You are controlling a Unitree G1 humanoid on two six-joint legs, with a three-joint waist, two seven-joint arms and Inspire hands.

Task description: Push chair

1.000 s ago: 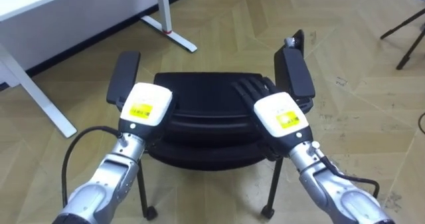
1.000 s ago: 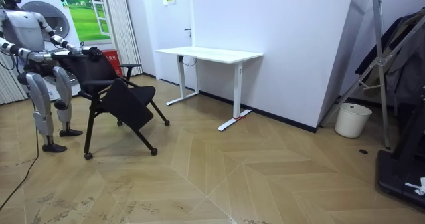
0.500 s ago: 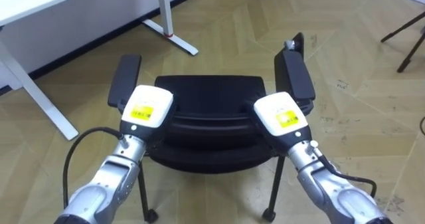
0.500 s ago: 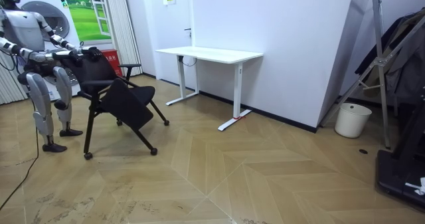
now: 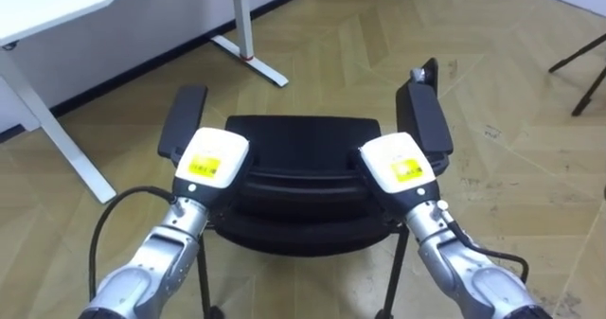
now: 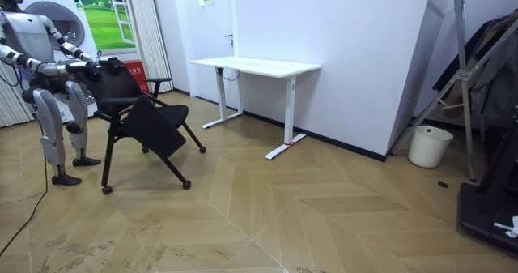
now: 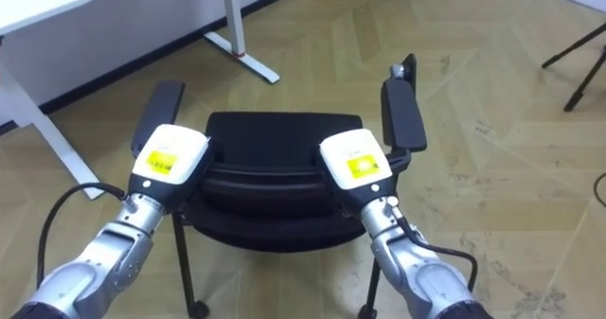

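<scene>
A black chair (image 5: 303, 158) with two armrests and wheeled legs stands right in front of me, its back towards me. My left hand (image 5: 210, 158) lies on the left end of the backrest's top edge. My right hand (image 5: 398, 163) lies on the right end, just inside the right armrest (image 5: 426, 120). I see both hands from the back, each with a yellow label. In the room view I stand at the room view's left behind the chair (image 6: 146, 119), arms stretched forward to its back.
A white desk (image 5: 57, 7) stands ahead on my left, its foot (image 5: 251, 59) reaching out over the wooden floor beyond the chair. In the room view the desk (image 6: 255, 65) is against the white wall, and a white bin (image 6: 429, 146) stands farther along.
The eye view has shifted slightly, which is the camera's own move. Both hands stay on the backrest. The chair has hardly moved in the room view.
</scene>
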